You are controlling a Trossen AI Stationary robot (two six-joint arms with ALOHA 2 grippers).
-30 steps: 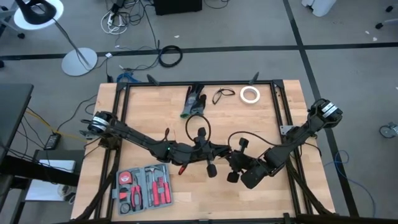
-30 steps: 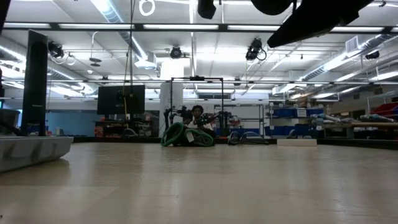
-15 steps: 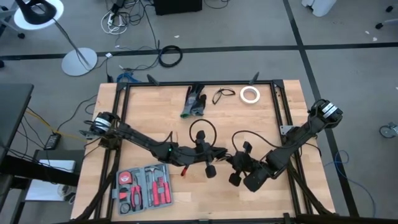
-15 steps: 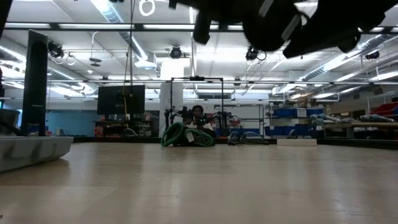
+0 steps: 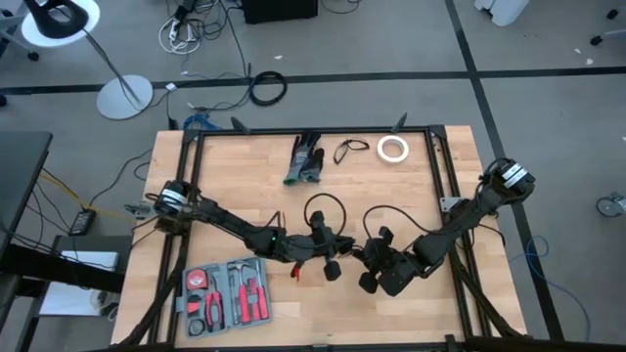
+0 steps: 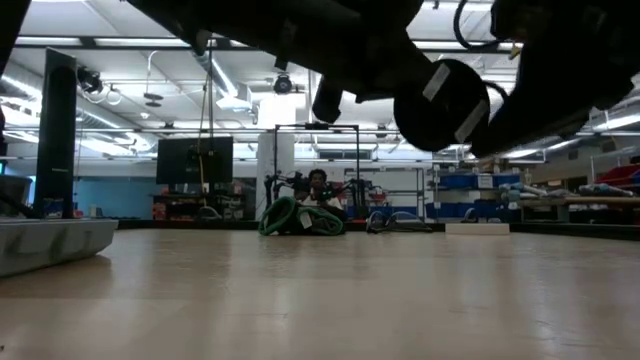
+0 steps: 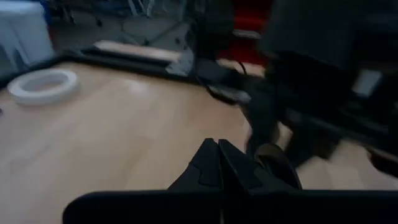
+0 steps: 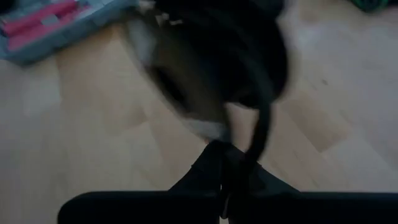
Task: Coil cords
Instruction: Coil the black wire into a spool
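A thin black cord [image 5: 325, 207] runs between my two grippers above the middle of the table. One loop of that arm's own cable stands up beside my left gripper [image 5: 342, 248]. A loop [image 5: 383, 217] of that arm's own cable stands by my right gripper [image 5: 370, 258]. Both grippers are shut and nearly meet tip to tip. In the left wrist view the shut fingers [image 7: 217, 152] have a small cord loop [image 7: 277, 163] beside them. In the right wrist view a cord strand [image 8: 259, 132] leaves the shut fingers [image 8: 222, 155]. A pair of glasses lies flat near the far edge. My left gripper is shut with the cord's loop [image 7: 273, 155] right beside its fingertips; the place of contact is hidden by the fingers themselves. The fingers lie nearly level, coming from the table's left. My right gripper pinches a strand of the cord [image 8: 251, 149] at its fingertips, slanting down from the table's right. The strand rises away from the fingers, clear of the table.
A white tape roll [image 5: 393, 149] and a green and black bundle [image 5: 306, 161] lie near the far edge. An open tool case [image 5: 227, 296] sits at the near left. A dark frame rail [image 5: 313, 132] borders the table. Bare wood lies at the near right.
Both arms have sunk toward the table and now fill the top of the low view. My left gripper has gone straight down. My right gripper has rolled about its own axis. The arms' own two cable loops have come down and shifted with them.
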